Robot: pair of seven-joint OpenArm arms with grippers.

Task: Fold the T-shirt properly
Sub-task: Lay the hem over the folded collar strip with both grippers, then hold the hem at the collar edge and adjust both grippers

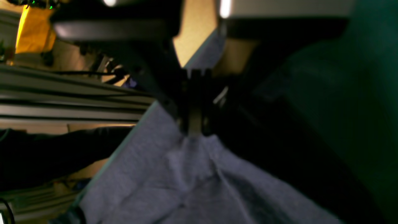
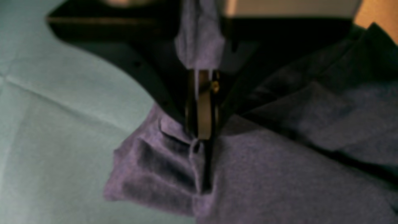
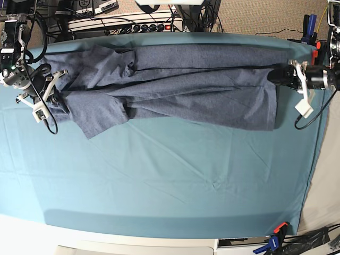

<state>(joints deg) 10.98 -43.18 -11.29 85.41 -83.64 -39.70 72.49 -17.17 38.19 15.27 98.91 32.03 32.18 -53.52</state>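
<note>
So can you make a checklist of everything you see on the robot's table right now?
Surface: teal table cloth, creased, covering the table.
Job's things: T-shirt stretched lengthwise along the far edge, wrinkled, not yet folded.
Clutter: nothing seen on the cloth.
Hands: left hand shut on the T-shirt; right hand shut on the T-shirt.
Cables: black cable looping by the left hand.
Surroundings: power strip behind; clamps at the near corner.

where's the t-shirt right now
In the base view the T-shirt lies stretched across the far half of the teal table cloth, pinched between the right gripper and left gripper.
</note>
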